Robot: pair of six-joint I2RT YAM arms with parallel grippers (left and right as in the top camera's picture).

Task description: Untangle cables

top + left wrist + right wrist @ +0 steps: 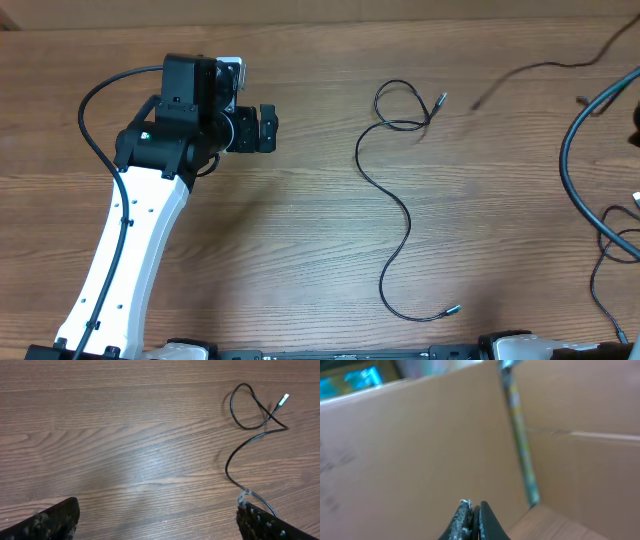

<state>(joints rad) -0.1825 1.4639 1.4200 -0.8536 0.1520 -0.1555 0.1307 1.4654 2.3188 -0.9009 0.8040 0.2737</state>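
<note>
The move turns on how a thin black USB cable lies from the left fingers. In the overhead view it sits out to their right on the wooden worktop, apart from them, with bare wood between. Its long axis runs far to near in a loose S. The far end curls into a small loop that crosses itself just beside a silver plug. The other plug lies at the near edge.

The left fingers are spread wide and carry nothing. In their wrist view the loop sits up and to the right, and the cord trails down to pass beneath the right-hand finger.

The right fingers are pressed together with nothing seen between them. Their camera shows mostly cardboard and a corner of the worktop, and they do not appear in the overhead view. The left arm therefore looks the nearer one. Any reach would likely go rightward to the self-crossing at the loop, gripping across the cord.

Another thin cord, blurred, hangs at the far right.
</note>
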